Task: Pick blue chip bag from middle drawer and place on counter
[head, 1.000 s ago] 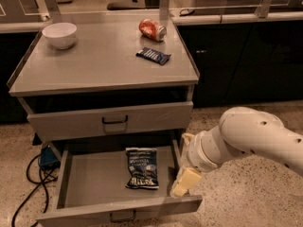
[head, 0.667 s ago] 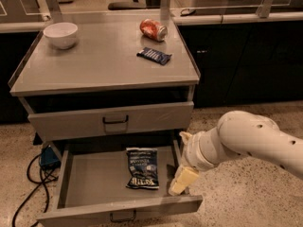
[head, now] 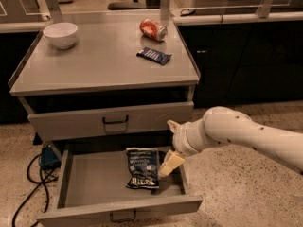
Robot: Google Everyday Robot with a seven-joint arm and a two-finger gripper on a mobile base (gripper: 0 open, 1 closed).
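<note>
The blue chip bag (head: 142,168) lies flat in the open middle drawer (head: 85,188), right of its centre, with the pale band at the far end. My gripper (head: 171,144) hangs over the drawer's right side, just right of the bag. It is open and empty; the lower finger (head: 171,163) nearly touches the bag's right edge, and the upper finger (head: 172,125) is in front of the drawer above. The counter (head: 94,65) is the cabinet's flat grey top.
On the counter stand a white bowl (head: 60,34), a red can on its side (head: 153,30) and a small dark-blue bar wrapper (head: 154,56). The upper drawer (head: 111,121) is shut. Cables and a blue box (head: 47,157) lie on the floor at left. Dark cabinets stand behind.
My gripper has moved left and further in over the drawer, nearing the bag's right edge. The bag and drawer have not moved.
</note>
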